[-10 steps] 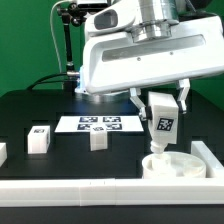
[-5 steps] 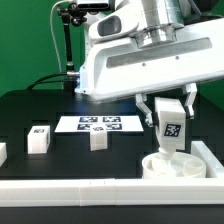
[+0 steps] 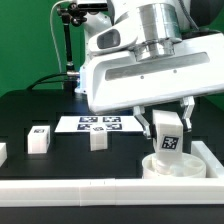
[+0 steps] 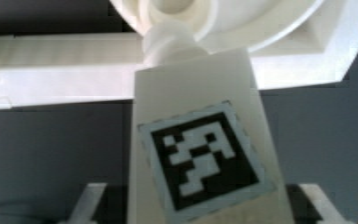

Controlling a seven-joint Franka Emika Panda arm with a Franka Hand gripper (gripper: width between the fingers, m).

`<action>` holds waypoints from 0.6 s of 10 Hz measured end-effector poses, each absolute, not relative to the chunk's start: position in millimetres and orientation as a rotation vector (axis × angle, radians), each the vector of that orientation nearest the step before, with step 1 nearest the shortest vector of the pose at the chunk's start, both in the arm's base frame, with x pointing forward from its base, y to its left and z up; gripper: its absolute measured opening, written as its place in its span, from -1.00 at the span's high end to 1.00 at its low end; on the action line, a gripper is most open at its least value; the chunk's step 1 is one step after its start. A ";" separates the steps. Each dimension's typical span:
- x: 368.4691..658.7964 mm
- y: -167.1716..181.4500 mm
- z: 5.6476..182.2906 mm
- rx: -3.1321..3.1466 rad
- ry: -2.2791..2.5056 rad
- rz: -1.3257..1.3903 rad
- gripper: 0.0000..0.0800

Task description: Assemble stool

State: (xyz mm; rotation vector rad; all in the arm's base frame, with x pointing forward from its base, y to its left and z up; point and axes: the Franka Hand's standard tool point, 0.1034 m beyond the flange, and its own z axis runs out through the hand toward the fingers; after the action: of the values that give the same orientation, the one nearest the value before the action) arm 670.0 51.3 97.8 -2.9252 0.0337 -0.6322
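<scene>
- White plastic, the held leg block (image 3: 167,134) hangs at the exterior view's right with its black-and-white tag facing that camera. It is roughly upright and leans a little.
- The gripper (image 3: 166,126) is clamped on this block, one jaw on each side of it and drawn in narrow against it.
- The round seat (image 3: 172,167) lies on the black table (image 3: 40,105) at the near right, directly under the block's lower end. From the exterior view I cannot tell whether the two touch.
- The wrist view looks down the held leg block (image 4: 194,120) along its tagged face. Its far end reaches a raised ring on the seat (image 4: 229,25) and appears to meet it, though the picture is blurred there.
- That view also shows the fingers (image 4: 91,200) flanking the block near the camera. In the exterior view both show below the big white arm (image 3: 140,60).
- Only the exterior view shows the loose parts. The left leg block (image 3: 38,140) and the middle leg block (image 3: 98,140) both stand on the table, well apart from the seat.
- The marker board (image 3: 100,124) lies flat just beyond the middle leg block.
- A white rail (image 3: 100,190) runs along the table's near edge. In the wrist view a white rail (image 4: 51,75) lies beside the seat.
</scene>
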 end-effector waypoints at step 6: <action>667.3 49.8 100.1 -2.925 0.022 -0.771 0.19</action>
State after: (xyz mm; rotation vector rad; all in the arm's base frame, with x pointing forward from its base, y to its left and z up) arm 667.3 49.8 100.1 -2.9247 0.0218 -0.7710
